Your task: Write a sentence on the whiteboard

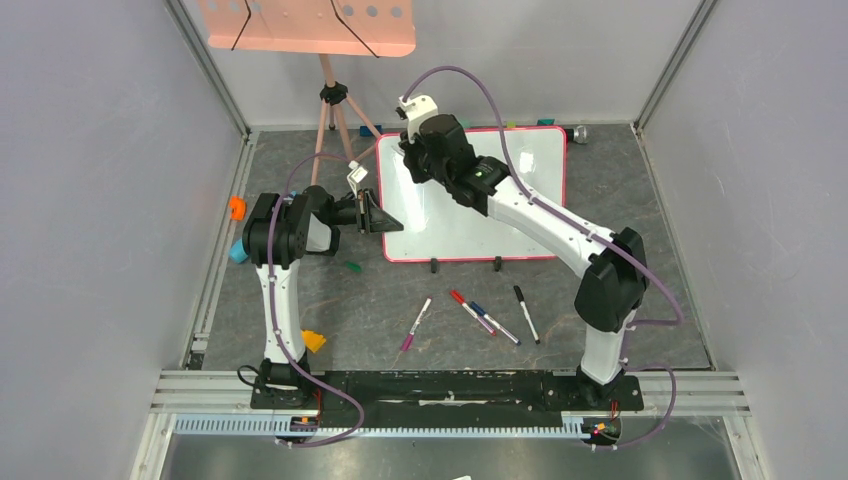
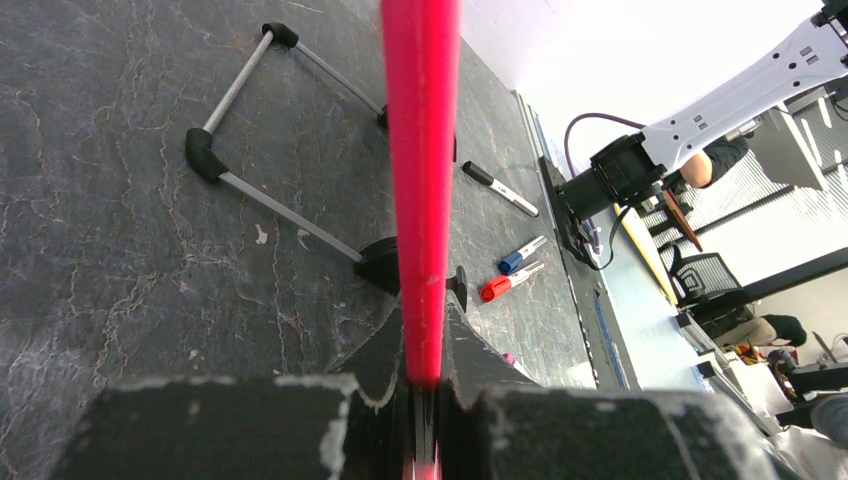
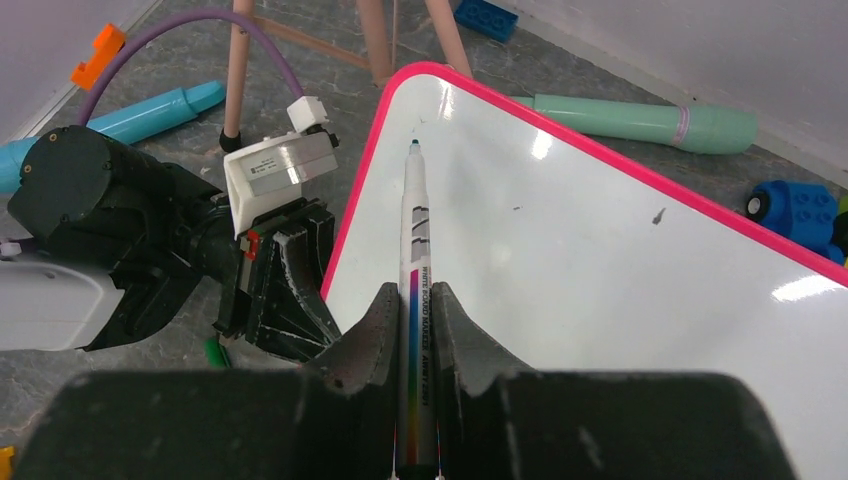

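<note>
Clamped in right gripper (image 3: 412,300): green-tipped marker (image 3: 414,230) over whiteboard (image 3: 600,300). Pinched in left gripper (image 2: 425,345): pink frame (image 2: 420,150). Likely light, stiff, glossy; edge hold best.

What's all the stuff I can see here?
whiteboard: one, white with pink frame, middle of table
pens: four, pink, red, blue, black, lying in front of whiteboard
marker: one, green tip, held at whiteboard's corner
tray: one, salmon, on tripod, back left
tubes: two, mint behind whiteboard, light blue at left
blocks: three, two blue, one orange, at edges
left gripper: one, black, shut on whiteboard's edge
right gripper: one, black, shut on marker
</note>
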Controlling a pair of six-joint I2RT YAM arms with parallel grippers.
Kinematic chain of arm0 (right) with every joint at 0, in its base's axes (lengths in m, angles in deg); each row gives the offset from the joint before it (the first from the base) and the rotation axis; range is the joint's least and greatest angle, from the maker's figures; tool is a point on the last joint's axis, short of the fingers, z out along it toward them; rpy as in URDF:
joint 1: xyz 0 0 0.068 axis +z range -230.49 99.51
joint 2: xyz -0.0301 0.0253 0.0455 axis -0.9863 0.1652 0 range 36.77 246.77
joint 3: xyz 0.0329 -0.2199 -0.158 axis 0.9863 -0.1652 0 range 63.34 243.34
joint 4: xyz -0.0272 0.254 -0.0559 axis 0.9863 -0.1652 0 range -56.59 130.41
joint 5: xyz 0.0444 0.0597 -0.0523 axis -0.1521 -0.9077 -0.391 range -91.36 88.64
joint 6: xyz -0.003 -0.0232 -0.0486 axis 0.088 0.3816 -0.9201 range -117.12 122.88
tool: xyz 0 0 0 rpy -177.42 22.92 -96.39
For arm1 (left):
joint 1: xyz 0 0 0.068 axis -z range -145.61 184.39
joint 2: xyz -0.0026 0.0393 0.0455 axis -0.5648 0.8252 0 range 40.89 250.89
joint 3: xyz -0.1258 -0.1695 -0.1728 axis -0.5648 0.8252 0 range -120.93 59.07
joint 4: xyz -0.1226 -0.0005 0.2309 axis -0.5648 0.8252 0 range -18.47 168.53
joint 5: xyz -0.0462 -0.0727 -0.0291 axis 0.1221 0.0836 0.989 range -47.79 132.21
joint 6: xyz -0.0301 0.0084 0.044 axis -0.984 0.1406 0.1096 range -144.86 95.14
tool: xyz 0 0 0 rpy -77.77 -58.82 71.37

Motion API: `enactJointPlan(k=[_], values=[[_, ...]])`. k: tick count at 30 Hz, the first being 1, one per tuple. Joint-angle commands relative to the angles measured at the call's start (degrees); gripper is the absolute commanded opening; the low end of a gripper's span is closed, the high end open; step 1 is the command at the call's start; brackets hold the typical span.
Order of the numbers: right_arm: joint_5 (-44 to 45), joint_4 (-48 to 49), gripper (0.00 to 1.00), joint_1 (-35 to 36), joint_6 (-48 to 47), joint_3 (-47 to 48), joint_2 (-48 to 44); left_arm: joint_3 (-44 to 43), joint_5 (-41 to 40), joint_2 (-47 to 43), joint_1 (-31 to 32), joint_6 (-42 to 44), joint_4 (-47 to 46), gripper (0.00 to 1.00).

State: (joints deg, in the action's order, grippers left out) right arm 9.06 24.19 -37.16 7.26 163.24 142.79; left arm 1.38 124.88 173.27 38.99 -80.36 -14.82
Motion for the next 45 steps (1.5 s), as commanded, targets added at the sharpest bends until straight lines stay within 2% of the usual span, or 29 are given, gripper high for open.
enactJointPlan(k=[1, 7, 13, 19, 45], values=[[0.5, 0.0, 0.0, 0.4, -0.5, 4.9, 2.0, 0.7, -4.0, 1.4, 0.1, 2.7, -2.9, 0.07], [1.5, -0.4, 0.0, 0.4, -0.2, 5.4, 2.5, 0.4, -3.8, 1.6, 0.2, 2.3, -2.9, 0.25], [2.7, -1.0, 0.0, 0.4, -0.2, 5.8, 3.0, 0.4, -3.8, 1.5, 0.2, 2.5, -2.9, 0.27], [2.7, -0.9, 0.0, 0.4, -0.3, 6.3, 3.1, 0.4, -3.6, 1.5, 0.2, 3.0, -2.9, 0.02], [6.1, -1.0, 0.0, 0.4, 0.0, 7.8, 6.2, 0.2, -3.4, 1.5, 0.3, 2.9, -2.9, 0.03]])
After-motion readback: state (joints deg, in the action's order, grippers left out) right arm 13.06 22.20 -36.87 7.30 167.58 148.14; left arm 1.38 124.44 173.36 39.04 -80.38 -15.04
